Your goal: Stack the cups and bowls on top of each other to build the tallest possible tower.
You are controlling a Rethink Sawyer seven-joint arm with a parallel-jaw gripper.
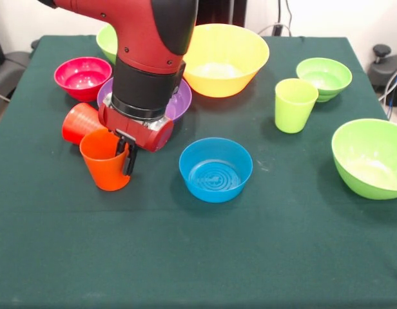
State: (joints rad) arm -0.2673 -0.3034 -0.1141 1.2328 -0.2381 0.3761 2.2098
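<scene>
My gripper [125, 154] comes down over the right rim of the orange cup [103, 167], one finger inside the rim and one outside, shut on the cup's wall. The cup stands mouth up, slightly tilted. A red cup [78, 122] lies on its side just behind it, touching. The blue bowl [216, 170] sits upright to the right, apart from the cup. The purple bowl [180, 103] is half hidden behind my arm. The yellow bowl [224, 61] and magenta bowl [82, 77] stand further back. No tower shows.
A lime green cup [294, 106] stands upright at right of centre. Lime green bowls sit at back right [324, 77], at the right edge [371, 158] and at back left [107, 40], the last mostly hidden by my arm. A green cloth [198, 257] covers the table.
</scene>
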